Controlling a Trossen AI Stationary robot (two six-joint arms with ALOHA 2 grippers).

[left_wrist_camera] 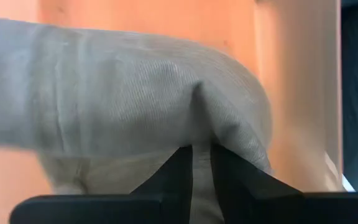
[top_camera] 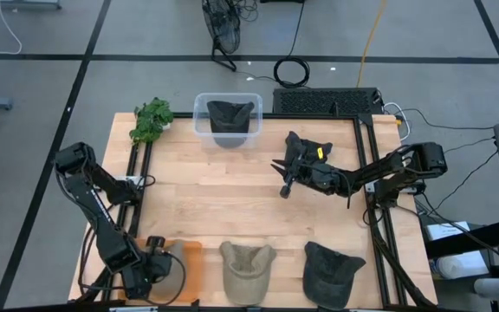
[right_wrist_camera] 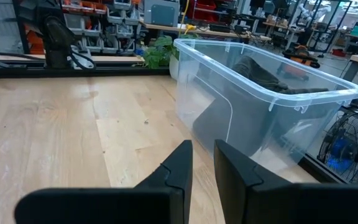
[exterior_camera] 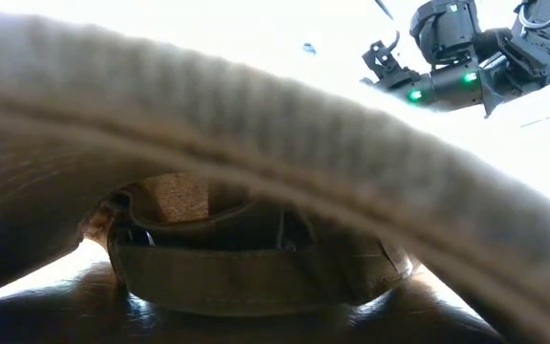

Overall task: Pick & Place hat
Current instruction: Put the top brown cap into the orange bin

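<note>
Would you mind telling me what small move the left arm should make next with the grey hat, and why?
Probably lift it straight up. In the left wrist view the left tool is pinched on a fold of the grey hat, which lies at the table's near left corner. The clear bin sits at the far edge, so the hat must rise before travelling there. The right tool hovers empty near the bin.

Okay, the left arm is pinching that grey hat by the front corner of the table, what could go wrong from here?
1. The left pincer grips only a thin fold of the grey hat; it may slip out on lifting.
2. The clear bin lies across the table and already holds a dark hat, so the new one may catch on the rim.
3. The right pincer hangs over mid-table near the bin, and the arms could cross paths.
</note>
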